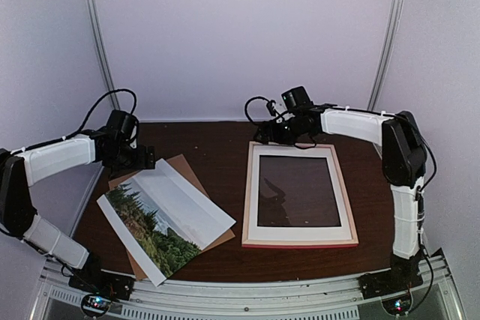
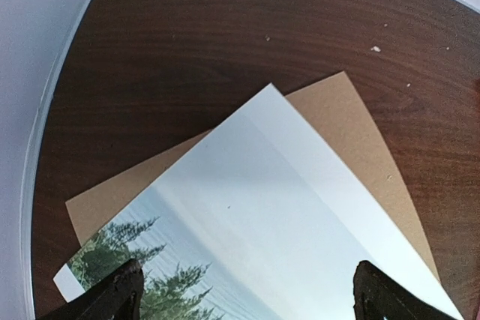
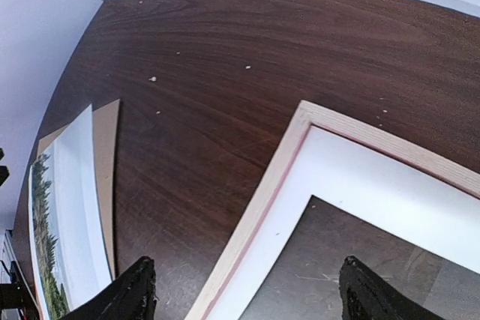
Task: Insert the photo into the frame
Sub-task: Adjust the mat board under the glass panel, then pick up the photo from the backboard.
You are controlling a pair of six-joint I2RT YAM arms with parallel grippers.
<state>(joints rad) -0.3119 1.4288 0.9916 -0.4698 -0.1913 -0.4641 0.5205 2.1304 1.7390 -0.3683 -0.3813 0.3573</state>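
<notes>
Our left hand point(image 2: 246, 279) hovers wide over the photo point(image 2: 285, 200); our right hand point(image 3: 245, 275), wide too, hangs over the frame point(image 3: 253, 206) corner.

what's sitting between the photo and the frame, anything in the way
Nothing visible on the bare table between the photo and the frame. The photo lies on top of a brown board. The frame holds a white mat, and the open right gripper hovers over its far left corner.

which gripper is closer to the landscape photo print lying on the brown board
Left. The left gripper hangs open over the far end of the paper landscape photo; the right gripper is away to the side, open above a far corner of the pink wood-sided frame.
</notes>
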